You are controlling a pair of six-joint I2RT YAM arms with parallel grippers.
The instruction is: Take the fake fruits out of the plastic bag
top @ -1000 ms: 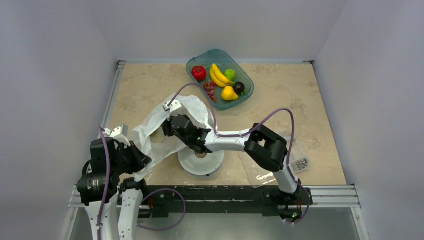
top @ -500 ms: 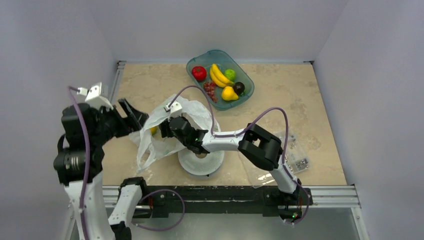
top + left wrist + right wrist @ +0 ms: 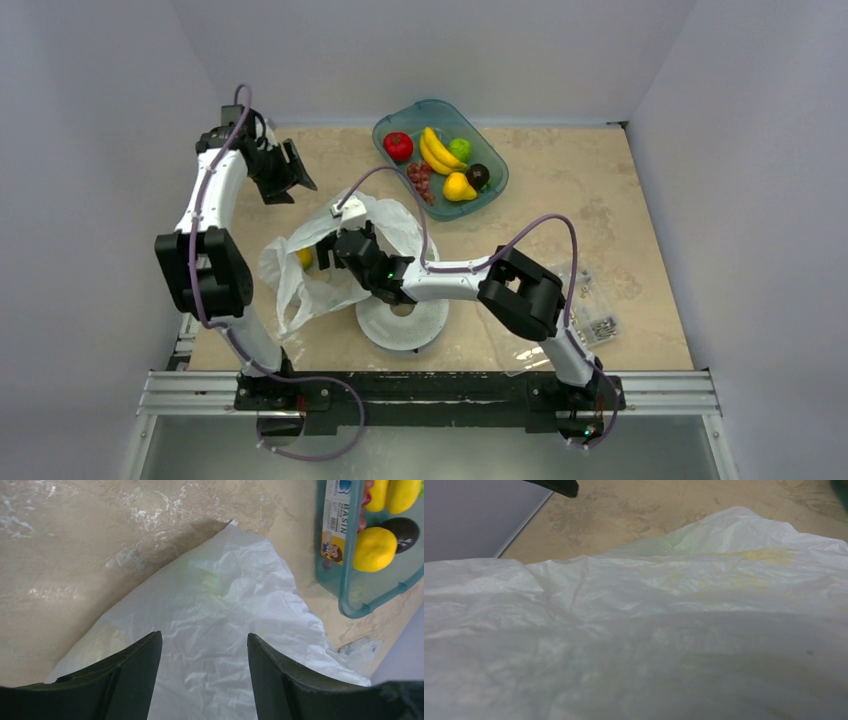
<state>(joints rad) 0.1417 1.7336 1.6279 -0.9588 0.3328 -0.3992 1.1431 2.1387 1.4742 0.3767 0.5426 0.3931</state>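
Observation:
The white plastic bag [image 3: 300,285] lies crumpled left of centre, and it fills the right wrist view [image 3: 634,630]. A round yellow fruit [image 3: 304,257] shows in the bag's mouth. My right gripper [image 3: 325,252] reaches into that mouth next to the fruit; the plastic hides its fingers in its own wrist view. My left gripper [image 3: 292,172] hangs at the far left, apart from the bag. It is open and empty [image 3: 204,636], with the bag [image 3: 225,615] spread below it. A red apple [image 3: 398,146], a green apple [image 3: 460,149], grapes [image 3: 420,178] and a yellow fruit [image 3: 458,187] lie in the teal basin [image 3: 495,185].
The basin also holds a banana bunch [image 3: 436,150] and a dark plum [image 3: 478,175]. A white round disc [image 3: 402,322] lies under the right forearm. A clear bag of screws [image 3: 600,325] lies near the front right. Walls close in on three sides.
My left gripper let go of the bag, opened and swung from the near left to the far left. The bag slumped lower. My right gripper stayed at the bag's mouth.

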